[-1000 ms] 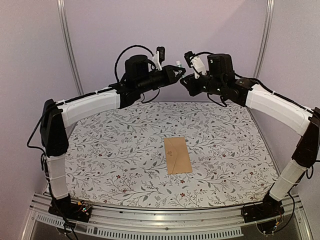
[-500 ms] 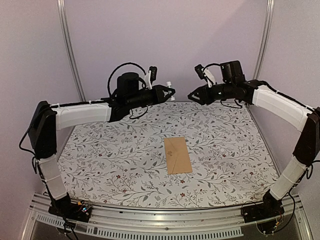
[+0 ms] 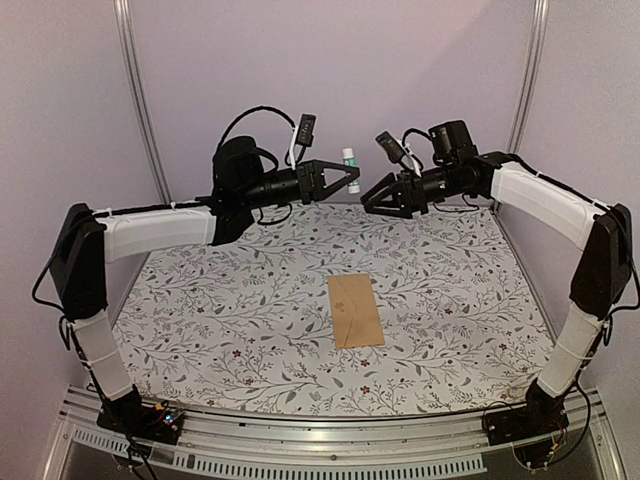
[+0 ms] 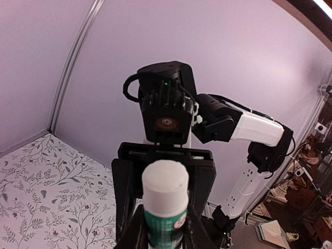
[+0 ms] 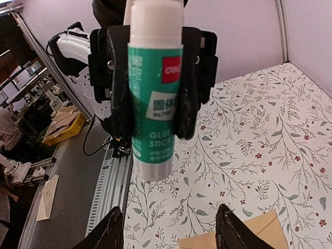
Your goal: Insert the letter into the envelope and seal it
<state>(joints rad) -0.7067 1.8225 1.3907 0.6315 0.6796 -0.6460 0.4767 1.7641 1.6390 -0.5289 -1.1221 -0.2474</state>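
The tan envelope [image 3: 355,310] lies flat on the floral mat, its corner also showing in the right wrist view [image 5: 254,233]. The letter is out of view. My left gripper [image 3: 349,178] is raised over the back of the table and shut on a green glue stick [image 3: 350,158] with a white cap, held upright; it also shows in the left wrist view [image 4: 165,199] and the right wrist view [image 5: 154,93]. My right gripper [image 3: 373,202] is open and empty, facing the glue stick from just right of it and below it, apart from it.
The floral mat [image 3: 220,300] covers the table. Purple walls with metal posts [image 3: 140,100] stand behind and at the sides. A metal rail [image 3: 320,440] runs along the near edge by the arm bases.
The left gripper has turned so the glue stick stands upright and shifted slightly right. The right gripper has moved left and down to just beside the stick.
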